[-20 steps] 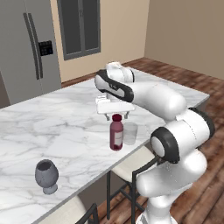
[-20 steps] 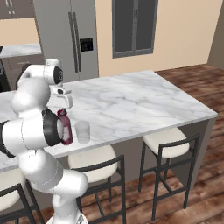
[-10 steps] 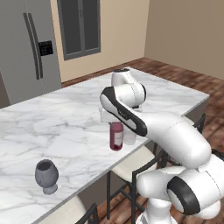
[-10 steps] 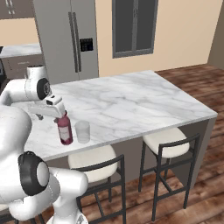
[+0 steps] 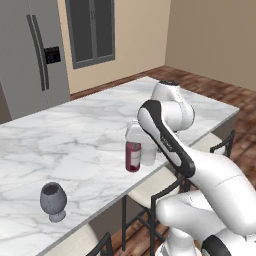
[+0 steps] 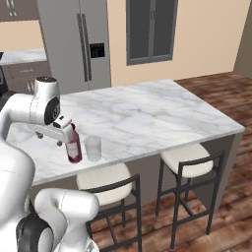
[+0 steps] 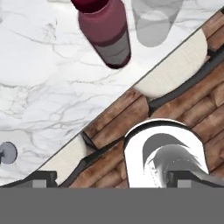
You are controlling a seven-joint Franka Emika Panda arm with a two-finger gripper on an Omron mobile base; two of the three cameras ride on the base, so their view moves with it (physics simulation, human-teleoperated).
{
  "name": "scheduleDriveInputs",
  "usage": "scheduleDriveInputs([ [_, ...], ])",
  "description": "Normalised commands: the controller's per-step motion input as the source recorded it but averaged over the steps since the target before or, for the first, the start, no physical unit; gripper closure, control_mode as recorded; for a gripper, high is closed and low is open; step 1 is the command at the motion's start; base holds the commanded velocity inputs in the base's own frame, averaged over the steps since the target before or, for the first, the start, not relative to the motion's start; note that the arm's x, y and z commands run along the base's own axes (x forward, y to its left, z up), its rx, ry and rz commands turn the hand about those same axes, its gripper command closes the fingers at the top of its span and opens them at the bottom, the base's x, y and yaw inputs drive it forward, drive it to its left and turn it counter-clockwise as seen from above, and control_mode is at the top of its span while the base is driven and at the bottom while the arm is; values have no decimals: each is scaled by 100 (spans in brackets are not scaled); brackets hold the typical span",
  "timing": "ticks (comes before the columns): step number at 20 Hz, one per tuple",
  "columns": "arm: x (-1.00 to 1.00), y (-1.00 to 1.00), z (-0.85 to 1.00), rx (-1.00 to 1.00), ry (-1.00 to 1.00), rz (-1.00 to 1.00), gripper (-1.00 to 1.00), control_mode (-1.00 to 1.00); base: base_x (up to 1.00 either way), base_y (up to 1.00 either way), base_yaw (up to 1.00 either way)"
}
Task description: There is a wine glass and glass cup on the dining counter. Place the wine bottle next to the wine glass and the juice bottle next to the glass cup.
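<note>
The squat maroon juice bottle (image 5: 133, 156) (image 6: 74, 147) stands upright near the front edge of the dining counter (image 5: 75, 145) (image 6: 147, 113). Right beside it is the clear glass cup (image 5: 149, 155) (image 6: 92, 148). My gripper (image 5: 134, 133) (image 6: 62, 134) hovers beside the bottle's upper part, open and holding nothing. In the hand view the bottle (image 7: 105, 33) and cup (image 7: 155, 22) lie at the top, well clear of the gripper (image 7: 113, 178) and its wide-apart fingertips (image 7: 41, 177). The grey wine glass (image 5: 53, 201) (image 7: 6, 153) stands far along the counter. The wine bottle is out of view.
Cream-seated stools (image 6: 187, 155) (image 6: 106, 177) are tucked under the counter's front edge over a wooden floor. A steel refrigerator (image 6: 74, 44) stands behind the counter. My own arm curves low over the counter edge beside the bottle.
The arm has swung and folded round, with its elbow now low beside the counter. The open hand is now beside the juice bottle. Bottle, cup and wine glass have not moved.
</note>
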Motion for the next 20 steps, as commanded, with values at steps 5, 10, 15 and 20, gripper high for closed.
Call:
scheduleDriveInputs([
  [5, -56, 0, 7, 2, -6, 0, -100, -100, 0, 0, 0],
  [10, -40, 0, 6, -2, -3, 0, -100, -100, 0, 0, 0],
  [15, -34, 0, 3, -6, 0, 0, -100, -100, 0, 0, 0],
  [20, -6, 0, 0, -1, 0, 0, -100, -100, 0, 0, 0],
])
